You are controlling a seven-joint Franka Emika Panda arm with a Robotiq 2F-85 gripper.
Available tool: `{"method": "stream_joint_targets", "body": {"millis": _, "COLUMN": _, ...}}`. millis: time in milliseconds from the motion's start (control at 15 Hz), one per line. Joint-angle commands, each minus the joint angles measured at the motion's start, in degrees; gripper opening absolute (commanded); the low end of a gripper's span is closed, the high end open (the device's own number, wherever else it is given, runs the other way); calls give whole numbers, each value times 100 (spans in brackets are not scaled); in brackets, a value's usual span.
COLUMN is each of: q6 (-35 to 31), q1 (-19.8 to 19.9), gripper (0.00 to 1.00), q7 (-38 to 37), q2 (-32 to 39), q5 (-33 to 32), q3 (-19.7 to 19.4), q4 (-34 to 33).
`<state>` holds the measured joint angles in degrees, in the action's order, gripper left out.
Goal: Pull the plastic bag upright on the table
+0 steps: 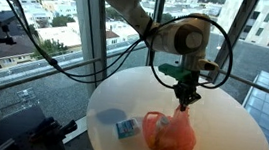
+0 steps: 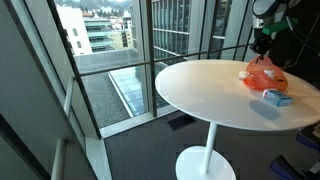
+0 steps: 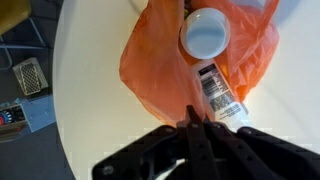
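Orange plastic bag sits on the table, just beside the blue packet and directly below the gripper. Jaws pinched shut on its bunched top. Bag axis looks near-vertical, so I'd lift straight up.

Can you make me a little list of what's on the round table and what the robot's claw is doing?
table: round, white top
plastic bag: orange-red, crinkly, sitting on the table, top drawn up to the claw
inside the bag: pale round object, barcode label
blue packet: small, flat, lying beside the bag
gripper: right above the bag, closed on its top
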<state>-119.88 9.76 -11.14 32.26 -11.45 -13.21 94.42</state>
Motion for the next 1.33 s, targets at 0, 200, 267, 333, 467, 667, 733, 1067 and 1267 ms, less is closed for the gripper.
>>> {"method": "stream_joint_targets", "body": {"millis": 0, "q6": -247, "q1": 32, "gripper": 0, "q7": 104, "q2": -763, "q5": 31, "q3": 3, "q4": 724}}
{"method": "stream_joint_targets", "body": {"millis": 200, "q6": -357, "q1": 36, "gripper": 0, "q7": 104, "q2": -1205, "q5": -1, "q3": -25, "q4": 1107}}
{"method": "stream_joint_targets", "body": {"millis": 267, "q6": -377, "q1": 38, "gripper": 0, "q7": 72, "q2": -1316, "q5": -30, "q3": -53, "q4": 1196}}
{"method": "stream_joint_targets", "body": {"millis": 333, "q6": -388, "q1": 52, "gripper": 0, "q7": 72, "q2": -1422, "q5": -25, "q3": -69, "q4": 1281}}
{"method": "stream_joint_targets", "body": {"millis": 467, "q6": -397, "q1": 84, "gripper": 0, "q7": 80, "q2": -1630, "q5": -7, "q3": -101, "q4": 1434}}
{"method": "stream_joint_targets", "body": {"millis": 667, "q6": -399, "q1": 131, "gripper": 0, "q7": 87, "q2": -1859, "q5": 9, "q3": -123, "q4": 1593}}
{"method": "stream_joint_targets", "body": {"millis": 733, "q6": -362, "q1": 147, "gripper": 0, "q7": 101, "q2": -1897, "q5": 32, "q3": -118, "q4": 1614}}
{"method": "stream_joint_targets", "body": {"millis": 1067, "q6": -141, "q1": 143, "gripper": 38, "q7": 298, "q2": -1962, "q5": 142, "q3": -26, "q4": 1702}}
{"method": "stream_joint_targets", "body": {"millis": 1267, "q6": 57, "q1": 112, "gripper": 62, "q7": 566, "q2": -1945, "q5": 275, "q3": 92, "q4": 1705}}
